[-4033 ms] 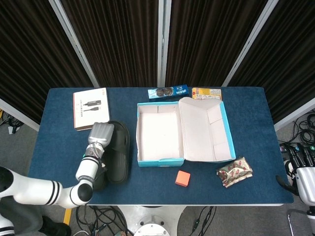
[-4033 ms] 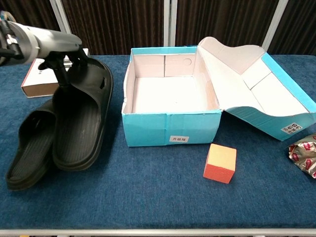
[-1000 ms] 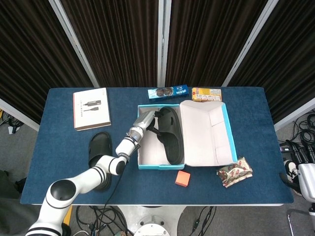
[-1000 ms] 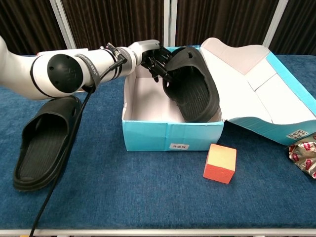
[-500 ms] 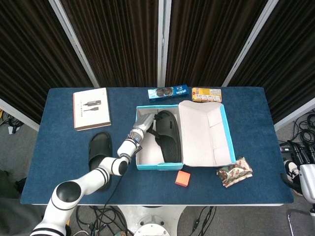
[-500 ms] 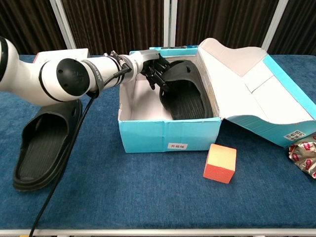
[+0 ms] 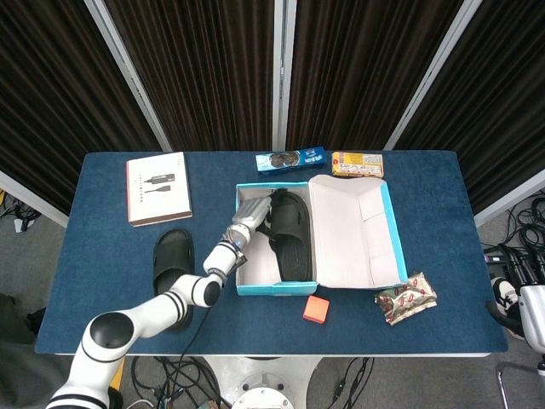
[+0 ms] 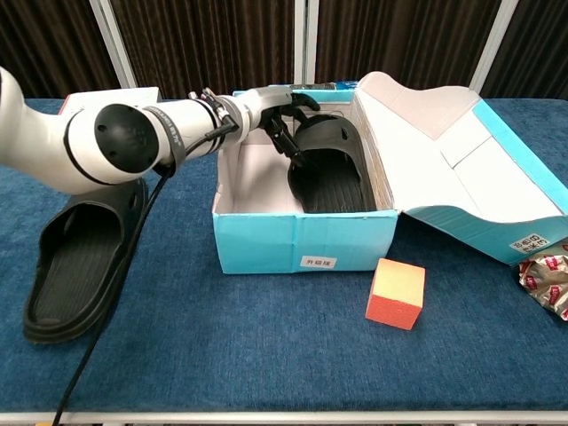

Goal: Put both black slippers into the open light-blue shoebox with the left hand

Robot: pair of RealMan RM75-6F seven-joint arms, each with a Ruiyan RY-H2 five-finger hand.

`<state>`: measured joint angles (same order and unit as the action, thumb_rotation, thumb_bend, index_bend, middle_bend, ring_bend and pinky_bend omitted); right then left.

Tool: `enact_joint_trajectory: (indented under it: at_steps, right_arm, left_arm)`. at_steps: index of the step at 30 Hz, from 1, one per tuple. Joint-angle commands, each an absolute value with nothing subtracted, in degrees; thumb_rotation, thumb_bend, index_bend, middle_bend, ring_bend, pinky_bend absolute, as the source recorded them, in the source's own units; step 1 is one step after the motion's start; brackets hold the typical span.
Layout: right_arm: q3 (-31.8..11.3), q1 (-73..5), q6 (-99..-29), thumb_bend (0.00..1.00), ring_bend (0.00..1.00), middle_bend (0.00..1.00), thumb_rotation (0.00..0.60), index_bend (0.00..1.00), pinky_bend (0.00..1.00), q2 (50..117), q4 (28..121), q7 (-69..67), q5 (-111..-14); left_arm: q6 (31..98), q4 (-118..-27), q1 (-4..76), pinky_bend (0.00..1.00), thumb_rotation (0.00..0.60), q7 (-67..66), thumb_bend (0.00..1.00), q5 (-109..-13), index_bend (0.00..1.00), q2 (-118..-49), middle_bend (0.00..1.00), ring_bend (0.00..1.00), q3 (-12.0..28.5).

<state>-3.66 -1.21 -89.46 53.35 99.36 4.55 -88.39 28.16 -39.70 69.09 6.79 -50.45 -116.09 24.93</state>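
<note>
The light-blue shoebox [image 7: 255, 287] [image 8: 306, 240] stands open mid-table, its lid folded out to the right. One black slipper [image 7: 289, 234] [image 8: 333, 173] lies flat inside along the box's right side. My left hand [image 7: 252, 211] [image 8: 282, 114] reaches over the box's back-left rim. Its fingers are spread at the slipper's strap and grip nothing that I can see. The other black slipper [image 7: 173, 254] [image 8: 80, 253] lies sole-down on the table left of the box, under my left forearm. My right hand [image 7: 530, 317] shows only as a white part with black fingers at the far right edge, off the table.
A white booklet [image 7: 158, 187] lies at the back left. A blue cookie pack [image 7: 291, 159] and a yellow snack box [image 7: 357, 163] sit behind the shoebox. An orange cube [image 7: 316, 308] [image 8: 396, 294] sits in front of it, with a foil snack bag [image 7: 405, 297] to the right.
My left hand carried one slipper from the table into the box. In the last half second the slipper settled flat and the fingers opened off it.
</note>
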Motion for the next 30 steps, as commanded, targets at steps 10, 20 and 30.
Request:
enact_joint_trajectory:
  at_steps: [10, 20, 30]
  right_arm:
    - [-3.46, -1.02, -89.95, 0.1, 0.04, 0.14, 0.6, 0.05, 0.13, 53.52, 98.9, 3.69, -89.2]
    - [-3.36, -1.21, -90.16, 0.1, 0.04, 0.14, 0.6, 0.05, 0.13, 53.76, 98.46, 2.97, -90.27]
    - [-3.15, -1.4, -90.56, 0.1, 0.04, 0.14, 0.6, 0.05, 0.13, 54.21, 97.34, 1.5, -91.6]
  left_arm:
    - [34.8, -56.77, 64.42, 0.38, 0.6, 0.56, 0.0, -48.3, 0.02, -105.74, 0.09, 0.12, 24.3]
    - [44.81, -80.39, 56.89, 0.43, 0.6, -4.91, 0.0, -50.36, 0.03, -88.63, 0.09, 0.14, 22.87]
    - [51.95, -95.33, 46.72, 0.71, 0.6, -8.95, 0.0, -51.03, 0.13, -71.7, 0.12, 0.53, 16.86]
